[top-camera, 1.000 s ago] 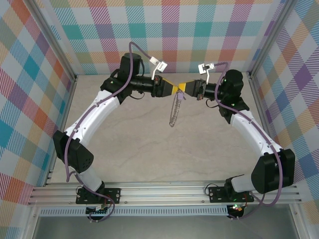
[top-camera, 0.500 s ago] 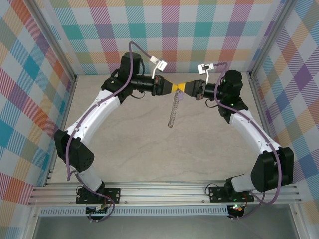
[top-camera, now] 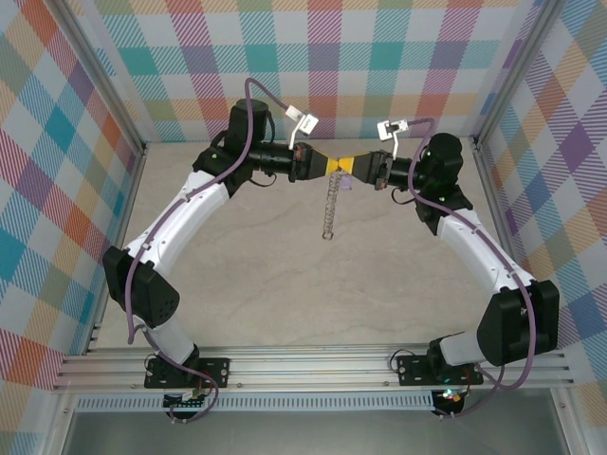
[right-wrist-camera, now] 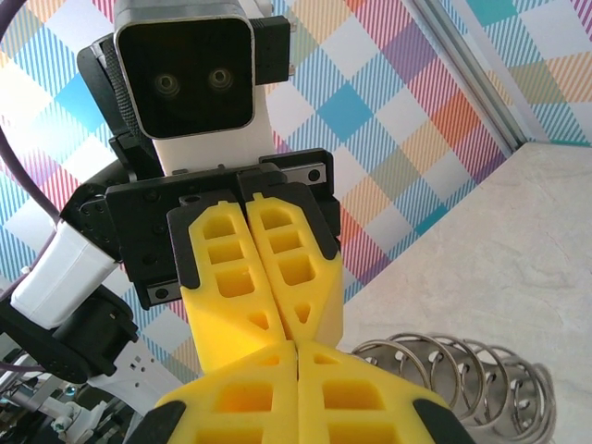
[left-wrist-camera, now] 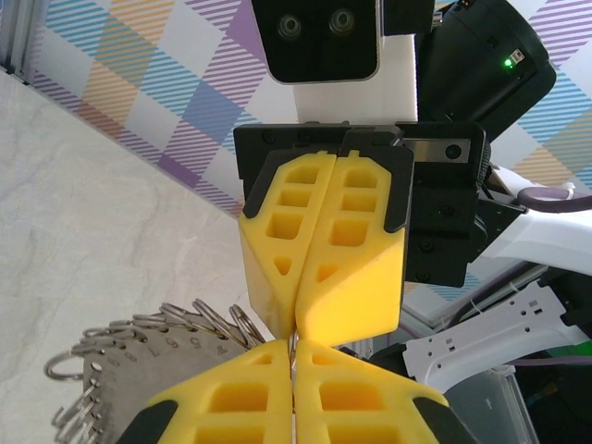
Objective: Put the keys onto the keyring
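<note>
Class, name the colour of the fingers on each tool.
Bright yellow fingers, clearest in the left wrist view.

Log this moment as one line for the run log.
left gripper: shut | right gripper: shut | fingertips: touching, above table | keyring: hanging from where they meet

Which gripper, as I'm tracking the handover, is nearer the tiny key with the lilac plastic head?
Right. The tiny lilac-headed key sits right beside the right gripper; the left gripper meets it tip to tip from the other side.
</note>
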